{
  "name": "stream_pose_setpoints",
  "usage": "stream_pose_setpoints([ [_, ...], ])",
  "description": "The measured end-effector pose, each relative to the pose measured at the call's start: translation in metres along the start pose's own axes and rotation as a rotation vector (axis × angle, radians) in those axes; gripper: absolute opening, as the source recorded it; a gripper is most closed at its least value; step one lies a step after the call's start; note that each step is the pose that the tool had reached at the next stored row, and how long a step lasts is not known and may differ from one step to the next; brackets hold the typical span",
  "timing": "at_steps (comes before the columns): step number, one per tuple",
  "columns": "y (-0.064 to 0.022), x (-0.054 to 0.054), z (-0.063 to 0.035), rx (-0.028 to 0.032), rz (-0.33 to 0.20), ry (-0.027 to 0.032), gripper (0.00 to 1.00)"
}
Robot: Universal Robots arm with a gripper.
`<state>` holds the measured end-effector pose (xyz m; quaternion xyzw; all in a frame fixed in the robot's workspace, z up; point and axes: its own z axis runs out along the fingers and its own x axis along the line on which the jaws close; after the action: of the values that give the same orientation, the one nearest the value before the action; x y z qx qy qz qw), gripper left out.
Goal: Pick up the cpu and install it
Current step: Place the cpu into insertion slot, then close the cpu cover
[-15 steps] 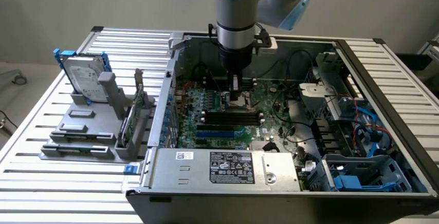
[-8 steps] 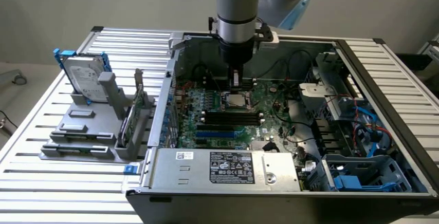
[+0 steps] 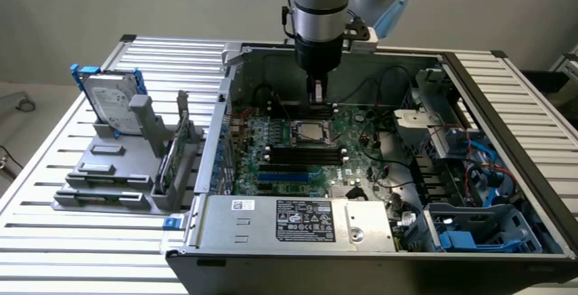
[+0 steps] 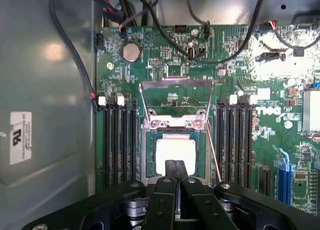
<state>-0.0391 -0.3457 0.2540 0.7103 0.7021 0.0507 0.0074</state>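
The cpu (image 4: 175, 151), a small square chip with a bright silver top, lies flat in the dark socket on the green motherboard (image 4: 165, 64). The socket's metal load frame (image 4: 175, 97) stands tilted open behind it, and a thin wire lever (image 4: 212, 150) sticks up beside it. My gripper (image 4: 175, 165) is shut, its two black fingers pressed together with nothing between them, tips over the near edge of the chip. In the exterior view the gripper (image 3: 318, 102) hangs straight down inside the open computer case, just behind the cpu (image 3: 312, 132).
Black memory slots (image 4: 117, 140) flank the socket on both sides. Cables (image 4: 75, 64) loop along the case wall. A power supply (image 3: 298, 220) fills the case's front. On the exterior view's left, a grey stand (image 3: 108, 180) holds a hard drive (image 3: 113, 102).
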Motion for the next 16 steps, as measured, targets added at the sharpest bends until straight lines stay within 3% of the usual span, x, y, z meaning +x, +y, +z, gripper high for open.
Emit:
stream_pose_setpoints([
  [10, 0.0398, 0.001, -0.0181, 0.0002, -0.001, 0.0113, 0.11],
  [16, 0.0558, 0.001, -0.0189, 0.0004, -0.004, 0.0155, 0.11],
])
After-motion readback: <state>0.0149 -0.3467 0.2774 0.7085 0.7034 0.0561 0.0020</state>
